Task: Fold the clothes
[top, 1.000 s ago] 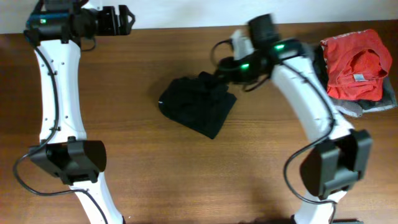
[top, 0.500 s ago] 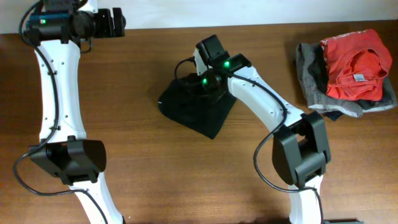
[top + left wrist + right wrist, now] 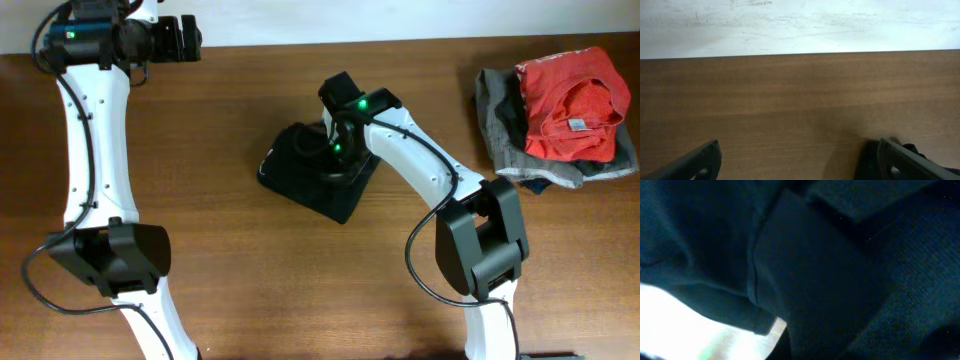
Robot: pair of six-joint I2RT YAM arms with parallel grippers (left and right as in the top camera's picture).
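Right hand (image 3: 336, 150) buried in the clothes (image 3: 300, 180), can't tell if clamped; a layer snagged under it would drag the fold open on lift.

Bare table (image 3: 230, 270) across lower centre and left of frame, black garment (image 3: 300, 182) mid-frame, garment pile (image 3: 570, 110) blocking upper right

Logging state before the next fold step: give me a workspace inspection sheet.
Surface: brown table.
Job's things: black garment, bunched at centre, not yet flat.
Clutter: red shirt on grey garment, at right edge.
Hands: left hand open, over table near the wall; right hand down in the black garment, jaws hidden.
Cables: black loops by both arm bases.
Surroundings: white wall.
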